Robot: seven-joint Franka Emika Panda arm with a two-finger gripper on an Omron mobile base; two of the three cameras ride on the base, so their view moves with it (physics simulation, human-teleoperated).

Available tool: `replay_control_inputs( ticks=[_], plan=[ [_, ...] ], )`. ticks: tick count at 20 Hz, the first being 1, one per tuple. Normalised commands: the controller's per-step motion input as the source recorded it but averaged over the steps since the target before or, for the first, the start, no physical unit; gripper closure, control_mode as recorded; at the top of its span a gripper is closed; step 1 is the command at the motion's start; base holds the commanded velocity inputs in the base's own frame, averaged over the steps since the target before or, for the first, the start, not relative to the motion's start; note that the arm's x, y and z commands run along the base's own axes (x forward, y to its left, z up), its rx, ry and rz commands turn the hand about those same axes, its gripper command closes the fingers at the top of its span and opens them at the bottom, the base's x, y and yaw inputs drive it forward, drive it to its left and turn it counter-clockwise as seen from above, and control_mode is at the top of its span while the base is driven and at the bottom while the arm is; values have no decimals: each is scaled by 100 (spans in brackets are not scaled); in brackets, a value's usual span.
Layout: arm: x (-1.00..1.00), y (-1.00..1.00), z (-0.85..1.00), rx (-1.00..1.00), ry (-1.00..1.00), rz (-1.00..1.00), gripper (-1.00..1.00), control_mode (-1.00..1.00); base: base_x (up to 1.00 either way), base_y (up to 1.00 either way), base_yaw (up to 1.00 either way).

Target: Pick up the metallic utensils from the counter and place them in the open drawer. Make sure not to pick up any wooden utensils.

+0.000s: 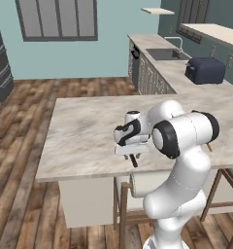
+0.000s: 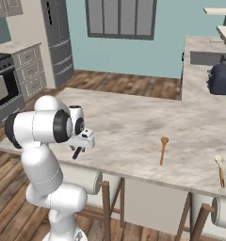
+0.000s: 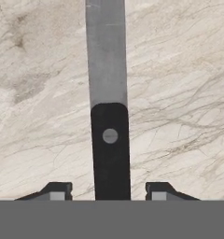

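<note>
Black-handled, grey-bladed knife (image 3: 109,116) at frame centre; beige-grey veined counter (image 3: 179,93); orange-brown, apparently wooden, spoon (image 2: 163,149) right of centre in the right base view.

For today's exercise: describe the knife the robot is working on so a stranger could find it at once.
Start at the big marbled island counter in the middle of the kitchen. Near its front edge, under the white arm's pincer, lies the knife, flat on the stone. Unlike the orange-brown wooden spoon further along, it has a grey blade and a black handle.

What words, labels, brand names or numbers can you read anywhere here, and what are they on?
None readable.
Black-handled knife on the pale marbled stone counter: plain round rivet, no marking.
Dark blue toaster: no legible brand.
Orange-brown wooden spoon: unmarked.
</note>
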Motion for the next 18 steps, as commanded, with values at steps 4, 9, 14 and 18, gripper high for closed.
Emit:
replay_control_inputs(
  ticks=[4, 9, 14, 18],
  plan=[
    [0, 0, -1, 0, 3, 0, 100, -100, 0, 0, 0],
    [0, 0, 0, 0, 2, 0, 100, -100, 0, 0, 0],
    [-9, 0, 22, 0, 2, 1, 100, -100, 0, 0, 0],
    [-75, 0, 95, 1, 1, 6, 100, -100, 0, 0, 0]
  ],
)
